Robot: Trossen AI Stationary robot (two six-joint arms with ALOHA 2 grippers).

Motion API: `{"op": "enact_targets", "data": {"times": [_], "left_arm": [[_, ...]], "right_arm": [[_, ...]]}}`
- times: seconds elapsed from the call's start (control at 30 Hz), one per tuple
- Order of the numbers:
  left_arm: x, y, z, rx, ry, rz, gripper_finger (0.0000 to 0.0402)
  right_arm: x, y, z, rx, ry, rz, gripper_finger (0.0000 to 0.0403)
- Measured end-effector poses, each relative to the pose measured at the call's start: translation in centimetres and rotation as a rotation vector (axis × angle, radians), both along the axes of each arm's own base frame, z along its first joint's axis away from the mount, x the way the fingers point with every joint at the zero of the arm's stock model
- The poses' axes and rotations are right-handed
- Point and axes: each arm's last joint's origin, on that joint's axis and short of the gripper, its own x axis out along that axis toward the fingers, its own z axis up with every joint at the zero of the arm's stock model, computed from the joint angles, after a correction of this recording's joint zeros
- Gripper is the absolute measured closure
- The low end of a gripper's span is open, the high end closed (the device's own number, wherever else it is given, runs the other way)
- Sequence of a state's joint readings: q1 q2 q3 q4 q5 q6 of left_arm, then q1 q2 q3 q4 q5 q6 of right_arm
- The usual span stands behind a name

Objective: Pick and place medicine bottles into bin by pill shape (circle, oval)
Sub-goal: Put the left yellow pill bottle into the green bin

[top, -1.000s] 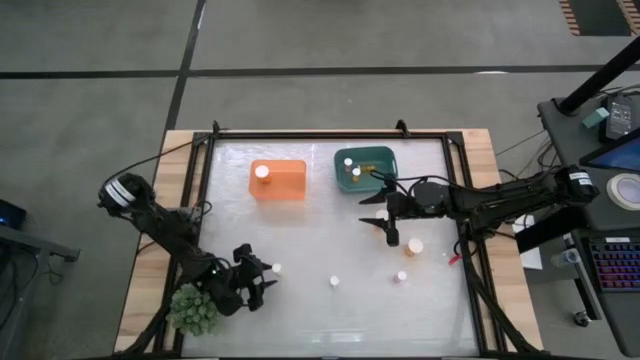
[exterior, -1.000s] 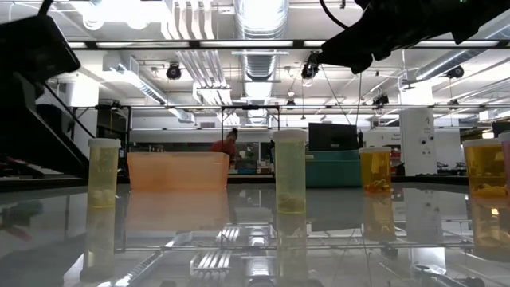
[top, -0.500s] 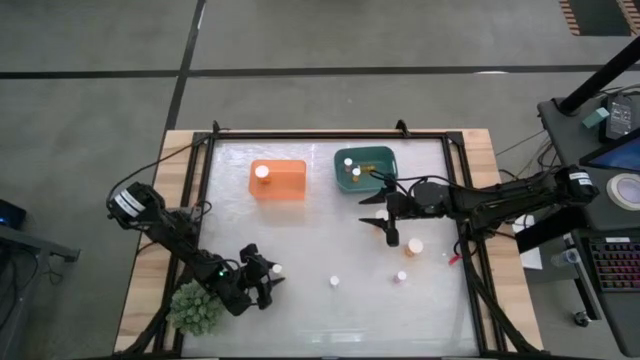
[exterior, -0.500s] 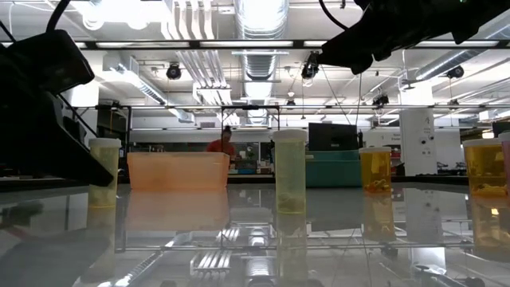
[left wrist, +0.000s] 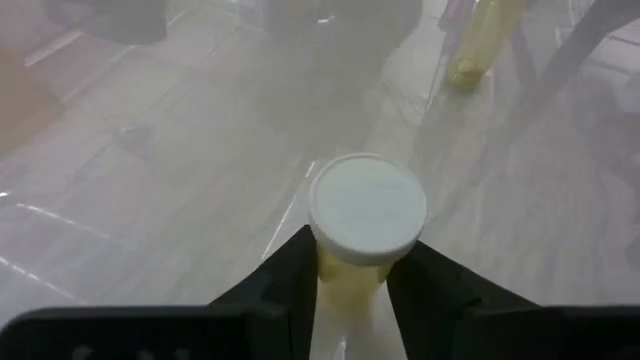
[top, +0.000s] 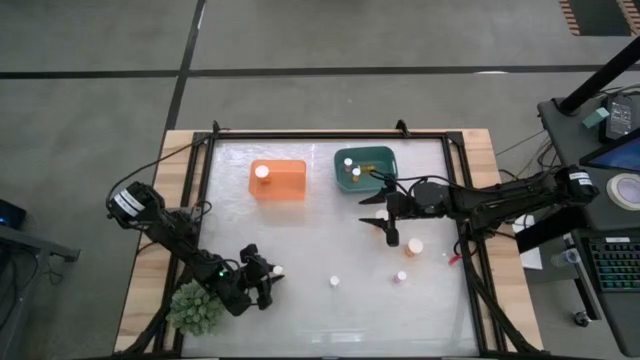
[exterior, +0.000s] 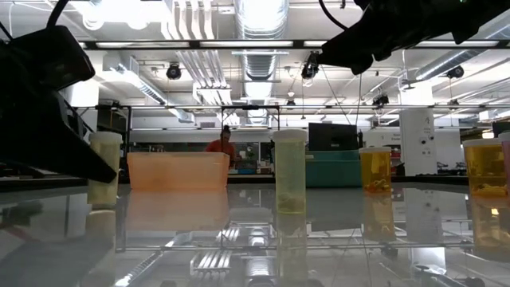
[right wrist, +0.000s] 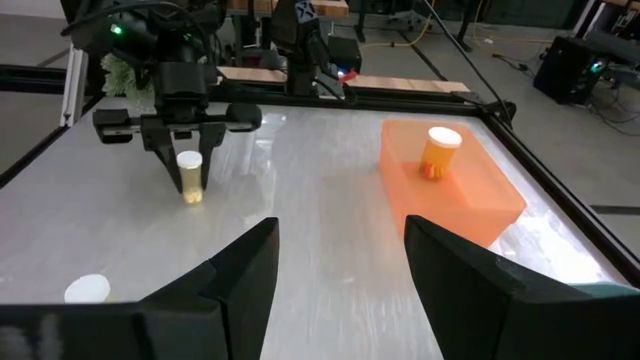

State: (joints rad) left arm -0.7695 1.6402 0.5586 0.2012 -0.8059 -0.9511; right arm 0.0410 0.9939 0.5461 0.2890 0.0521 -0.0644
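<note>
My left gripper [top: 266,276] is at the near left of the table, shut on a small pale-yellow medicine bottle with a white cap [left wrist: 367,207]; this bottle also shows in the right wrist view [right wrist: 190,176] and in the low view [exterior: 104,170]. My right gripper [top: 388,222] hangs open and empty above the table's right half, near the green bin [top: 383,160]. Four more bottles [top: 334,282] [top: 401,276] [top: 414,246] stand upright on the table. The orange bin [top: 285,185] holds one bottle [top: 262,172]; the green bin holds three [top: 348,161] [top: 356,173]. My left gripper pinches the bottle's body [left wrist: 352,275] just below the white cap, one finger [left wrist: 290,275] on each side. The fingers come in from the side, slanting down. The bottle stands upright with its bottom on the table.
A green plant [top: 192,308] sits at the near left corner beside the left arm. A black frame [top: 330,133] runs round the table. A free stretch of table lies between the two arms. In the low view a person [exterior: 221,145] shows far behind the bins.
My left gripper has moved a short way toward the table's right edge, up to the pale-yellow bottle, and its fingers now stand on both sides of it. The bottle has stayed upright in its place. My right arm has kept still.
</note>
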Motion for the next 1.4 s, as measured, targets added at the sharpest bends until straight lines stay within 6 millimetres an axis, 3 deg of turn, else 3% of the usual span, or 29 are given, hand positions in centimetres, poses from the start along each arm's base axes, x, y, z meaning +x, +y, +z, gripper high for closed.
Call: {"op": "enact_targets", "data": {"times": [0.3, 0.57, 0.9, 1.4], "left_arm": [[2.3, 1.4, 3.2, 0.065, -0.037, -0.036, 0.0314], [4.8, 6.2, 6.0, 0.121, -0.009, -0.145, 0.0315], [8.3, 11.3, 9.0, 0.246, -0.022, -0.247, 0.0316], [9.3, 11.9, 9.9, 0.314, -0.033, -0.284, 0.0316]], "right_arm": [[0.3, 0.1, -0.5, 0.045, 0.024, -0.01, 0.0193], [2.1, 0.5, -2.7, 0.057, 0.09, 0.001, 0.0193], [5.2, 1.2, -1.9, 0.037, 0.082, 0.027, 0.0193], [9.8, 2.0, -1.5, -0.001, 0.031, 0.058, 0.0193]]}}
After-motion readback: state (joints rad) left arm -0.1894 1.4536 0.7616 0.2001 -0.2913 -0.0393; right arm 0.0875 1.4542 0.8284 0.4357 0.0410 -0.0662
